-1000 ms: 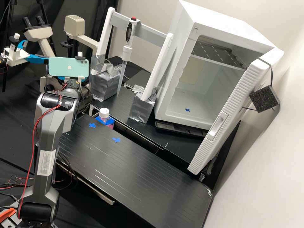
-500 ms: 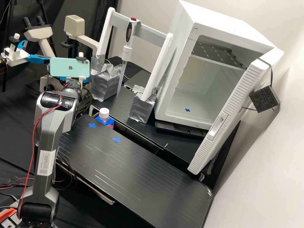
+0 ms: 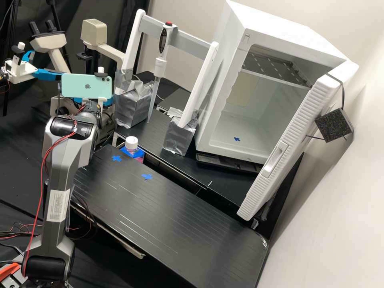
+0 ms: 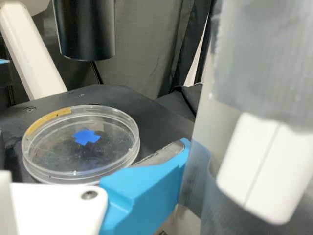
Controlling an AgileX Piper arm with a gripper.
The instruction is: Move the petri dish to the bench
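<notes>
In the high view, the gripper (image 3: 107,101) is mostly hidden behind the mint-green phone on the arm's wrist, at the microscope on the left. Part of the blue and white gripper (image 4: 144,193) appears in the wrist view, close beside the petri dish; whether it touches the dish is unclear. The clear, round petri dish (image 4: 110,170) lies flat on the black microscope stage (image 4: 159,117). A yellowish strip marks its rim, and a blue cross shows through it.
A black cylinder (image 4: 85,29) hangs above the stage. In the high view, blue crosses mark the black bench (image 3: 172,224), a capped bottle (image 3: 132,144) stands at its far edge, and a taped pipette stand (image 3: 180,138) and open white incubator (image 3: 224,132) are behind.
The wrist with the phone shifted slightly right, then back left, and sits a little lower in the high view than at first. The bench items have not moved.
</notes>
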